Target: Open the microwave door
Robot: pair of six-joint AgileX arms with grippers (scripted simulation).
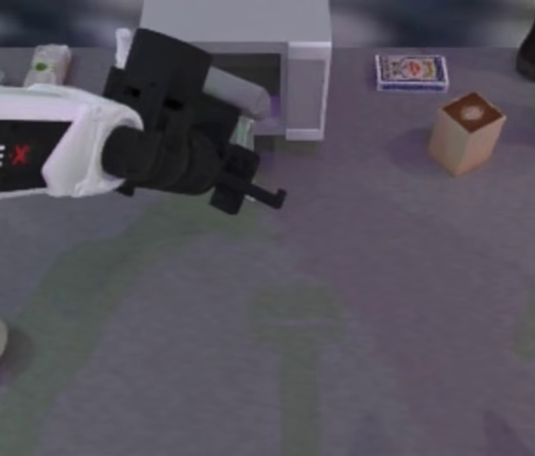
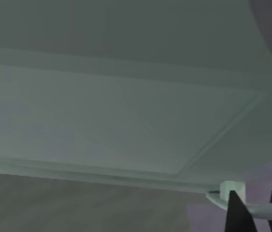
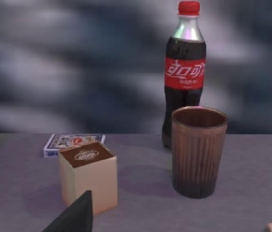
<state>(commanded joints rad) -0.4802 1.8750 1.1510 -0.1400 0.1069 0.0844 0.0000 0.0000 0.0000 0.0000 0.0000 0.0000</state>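
While the microwave door (image 1: pixel 238 95) stands ajar, the left end effector (image 2: pixel 254 212) pinches its handle (image 2: pixel 251 205).

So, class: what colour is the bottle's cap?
Red; the bottle's cap shows best in the right wrist view.

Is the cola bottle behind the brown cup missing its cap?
No: in the right wrist view the cola bottle stands upright behind the brown cup with a red cap on its neck.
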